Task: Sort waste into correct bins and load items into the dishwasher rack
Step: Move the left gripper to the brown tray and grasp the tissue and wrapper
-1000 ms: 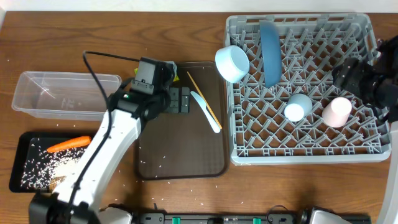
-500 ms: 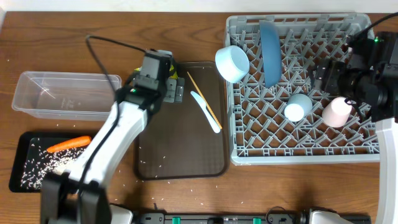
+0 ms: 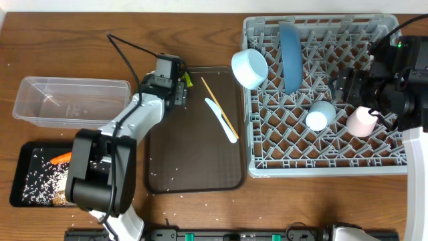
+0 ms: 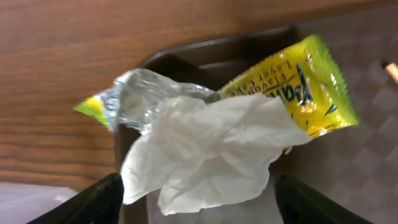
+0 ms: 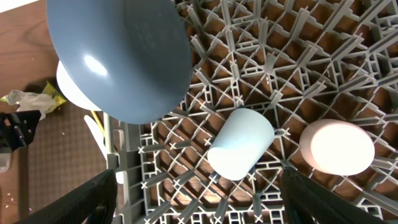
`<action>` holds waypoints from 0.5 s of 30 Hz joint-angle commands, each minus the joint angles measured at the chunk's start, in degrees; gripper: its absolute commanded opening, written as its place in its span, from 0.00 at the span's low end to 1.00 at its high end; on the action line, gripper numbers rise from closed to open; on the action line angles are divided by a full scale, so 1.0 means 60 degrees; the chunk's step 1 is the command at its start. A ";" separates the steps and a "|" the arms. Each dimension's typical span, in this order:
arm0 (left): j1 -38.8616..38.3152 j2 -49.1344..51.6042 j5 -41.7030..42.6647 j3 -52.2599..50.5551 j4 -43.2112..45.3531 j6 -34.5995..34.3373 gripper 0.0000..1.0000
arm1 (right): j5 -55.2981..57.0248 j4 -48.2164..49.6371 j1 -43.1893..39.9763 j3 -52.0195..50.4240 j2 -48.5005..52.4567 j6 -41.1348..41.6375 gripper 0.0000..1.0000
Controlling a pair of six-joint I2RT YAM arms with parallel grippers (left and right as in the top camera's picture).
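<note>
In the left wrist view, my left gripper (image 4: 196, 211) is open just above the crumpled white napkin (image 4: 205, 149), which lies over the yellow-and-silver wrapper (image 4: 305, 81) at the brown tray's far-left corner. From overhead, the gripper (image 3: 180, 92) hides the napkin and most of the wrapper. My right gripper (image 3: 342, 87) is open and empty over the dishwasher rack (image 3: 328, 164). The rack holds the upright dark-blue plate (image 3: 290, 57), the light blue cup (image 3: 320, 115) and the pink cup (image 3: 362, 120). The light blue bowl (image 3: 249, 68) leans at the rack's left edge. The white utensil (image 3: 221, 120) and one chopstick lie on the brown tray.
The clear tub (image 3: 67, 100) stands at the left. Below it, the black tray (image 3: 20, 181) holds rice and the carrot (image 3: 60, 158), partly under my left arm. Rice grains are scattered on the brown serving tray (image 3: 194, 161) and the table.
My left gripper has moved down and left to the brown tray's far-left corner, over the napkin and wrapper. My right gripper has moved left over the rack.
</note>
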 commanded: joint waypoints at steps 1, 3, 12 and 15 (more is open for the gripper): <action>0.0080 0.0211 0.0776 0.0106 -0.0011 0.0055 0.73 | 0.0000 -0.0007 0.0036 0.0007 0.0022 -0.0138 0.81; 0.0080 0.0240 0.0856 0.0106 -0.0011 0.0047 0.66 | 0.0000 -0.0007 0.0036 0.0007 0.0022 -0.0138 0.81; 0.0098 0.0331 0.0841 -0.0015 0.0076 0.0058 0.55 | -0.0004 -0.0018 0.0036 0.0007 0.0022 -0.0138 0.80; 0.0142 0.0546 0.0845 -0.0018 0.0335 0.0058 0.55 | -0.0004 -0.0055 0.0036 0.0007 0.0022 -0.0138 0.80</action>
